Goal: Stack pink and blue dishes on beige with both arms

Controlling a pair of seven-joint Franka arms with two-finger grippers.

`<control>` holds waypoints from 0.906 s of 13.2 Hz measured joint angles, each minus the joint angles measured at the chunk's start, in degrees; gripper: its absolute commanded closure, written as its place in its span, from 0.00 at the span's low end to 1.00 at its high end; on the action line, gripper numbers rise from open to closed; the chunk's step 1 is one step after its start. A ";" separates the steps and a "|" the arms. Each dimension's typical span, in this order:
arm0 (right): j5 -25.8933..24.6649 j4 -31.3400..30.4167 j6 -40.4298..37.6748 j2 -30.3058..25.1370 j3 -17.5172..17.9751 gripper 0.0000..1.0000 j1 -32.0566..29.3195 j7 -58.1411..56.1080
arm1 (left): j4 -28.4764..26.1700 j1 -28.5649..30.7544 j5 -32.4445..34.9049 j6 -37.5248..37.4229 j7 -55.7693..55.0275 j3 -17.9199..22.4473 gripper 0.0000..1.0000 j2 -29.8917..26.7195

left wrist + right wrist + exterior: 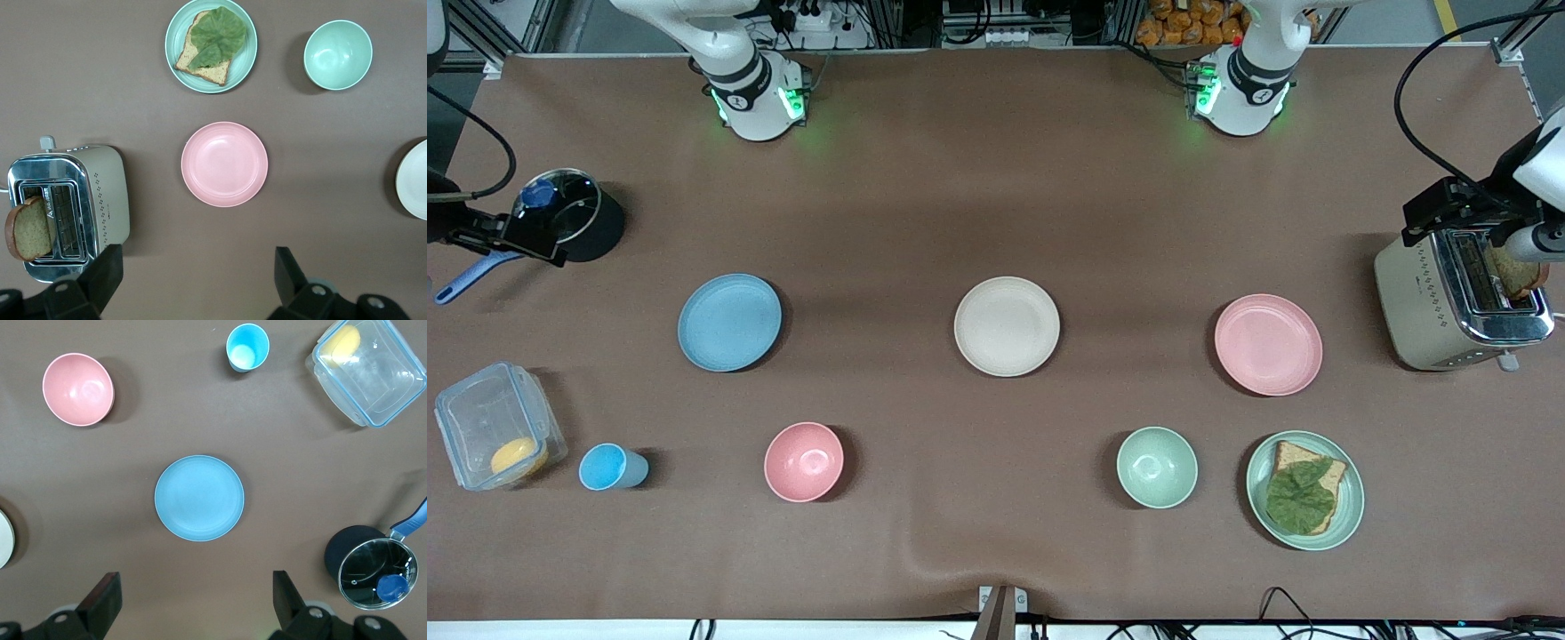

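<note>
Three equal flat plates lie in a row across the middle of the table, each apart from the others. The light blue plate (729, 322) (199, 497) is toward the right arm's end. The beige plate (1007, 326) (413, 179) is in the centre. The pale pink plate (1268, 344) (224, 164) is toward the left arm's end. All three are bare. My left gripper (198, 267) hangs high above the table beside the pink plate, open and holding nothing. My right gripper (197, 590) hangs high beside the blue plate, also open and holding nothing.
Nearer the front camera stand a blue cup (609, 467), a pink bowl (804, 461), a green bowl (1157, 467) and a green plate (1258, 491) with toast and a leaf. A toaster (1432, 302), a lidded black pot (596, 227) and a clear container (498, 427) sit at the table's ends.
</note>
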 measured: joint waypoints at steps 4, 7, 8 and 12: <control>0.00 0.00 -0.01 0.00 0.00 0.00 0.00 0.00 | -0.04 0.01 0.00 -0.01 0.00 0.00 0.00 0.00; 0.00 0.00 -0.01 0.00 0.00 0.00 0.00 0.00 | -0.12 0.10 0.00 -0.02 0.00 0.07 0.00 0.04; 0.00 0.00 -0.02 0.00 0.00 0.00 0.00 -0.01 | -0.29 0.11 0.00 -0.02 0.00 0.08 0.00 0.16; 0.00 -0.17 -0.28 0.64 0.07 0.00 0.01 -1.26 | -0.65 0.22 0.00 -0.02 -0.05 0.11 0.00 0.84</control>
